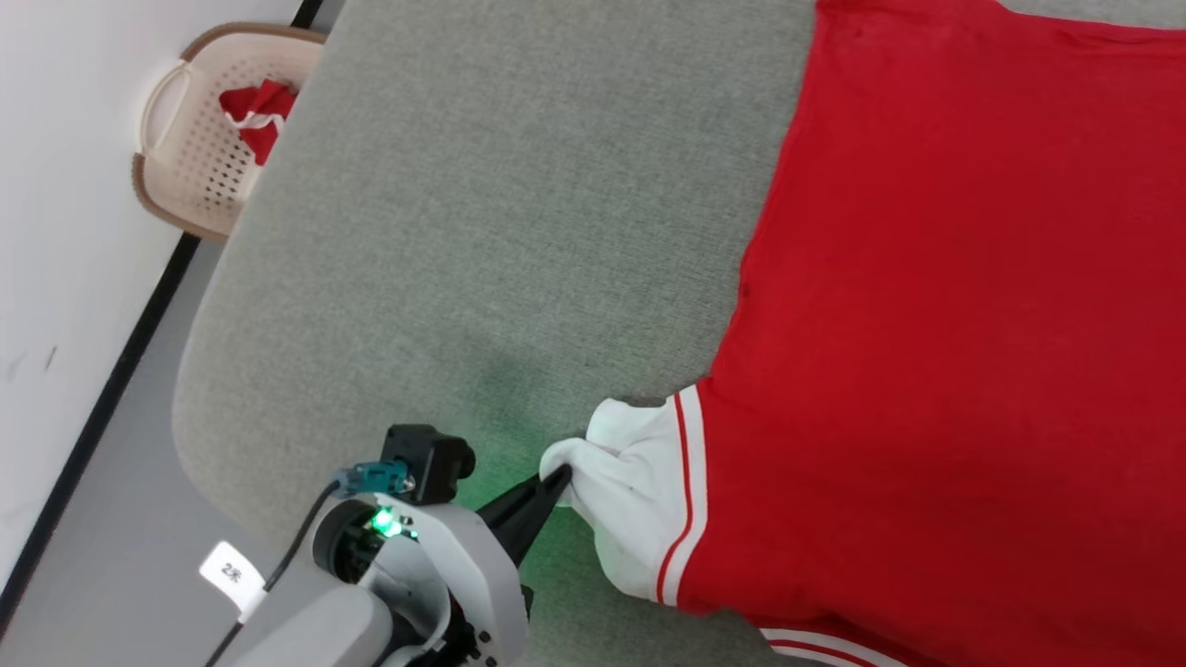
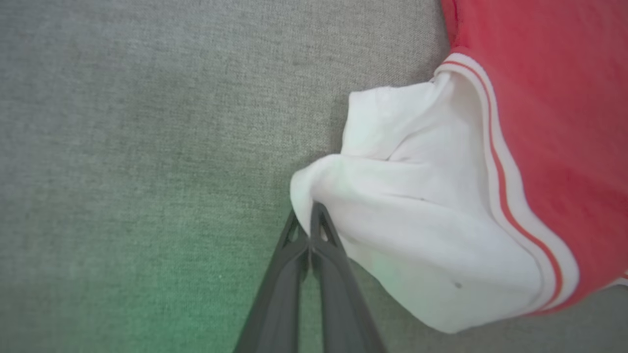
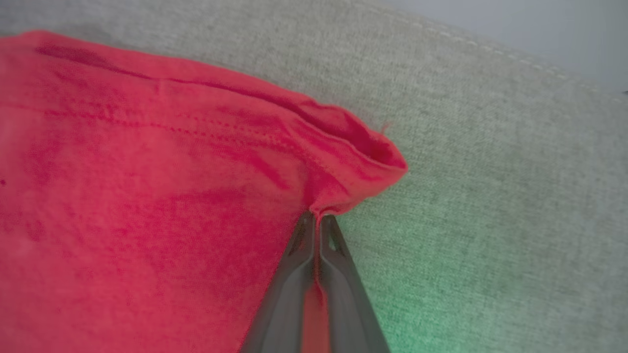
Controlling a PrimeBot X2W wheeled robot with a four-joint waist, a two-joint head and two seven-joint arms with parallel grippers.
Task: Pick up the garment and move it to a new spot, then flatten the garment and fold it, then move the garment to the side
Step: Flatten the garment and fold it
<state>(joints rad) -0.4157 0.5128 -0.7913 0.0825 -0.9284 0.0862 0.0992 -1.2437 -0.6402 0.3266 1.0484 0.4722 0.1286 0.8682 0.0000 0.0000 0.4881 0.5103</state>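
**2 pincers clamped on the jersey, 1 at each end**

We start with the grey fabric-covered counter (image 1: 463, 232), which runs across most of the head view. Its rounded edge curves from 11 o'clock down to 7 o'clock, with pale floor beyond.

The garment (image 1: 927, 324) lies on that counter, spread over the head view's whole 3 o'clock side from 12 down to 5. The red body looks mostly flat, with only shallow wrinkles. We judge that the flattening step is in hand and no fold has been started.

At 10 o'clock a beige perforated basket (image 1: 185, 167) stands on the floor, well apart from the garment and partly behind the counter's edge. It holds a small red-and-white cloth (image 1: 259, 111), which is no part of this job.

The white sleeve (image 1: 639, 491), bordered by red-and-white trim, sits bunched at 6 o'clock, where it juts from the red body.

The left pincer (image 1: 561, 477) is shut on a fold at the sleeve's outer end. We think that grip is there to draw the sleeve outward toward 9 o'clock and take out the bunching.

In the right wrist view, the right pincer (image 3: 318, 218) is clamped on red cloth just below the curled hem corner (image 3: 363, 162). Red shows between its fingers. Holding the opposite end should let the 2 arms tension the cloth between them.
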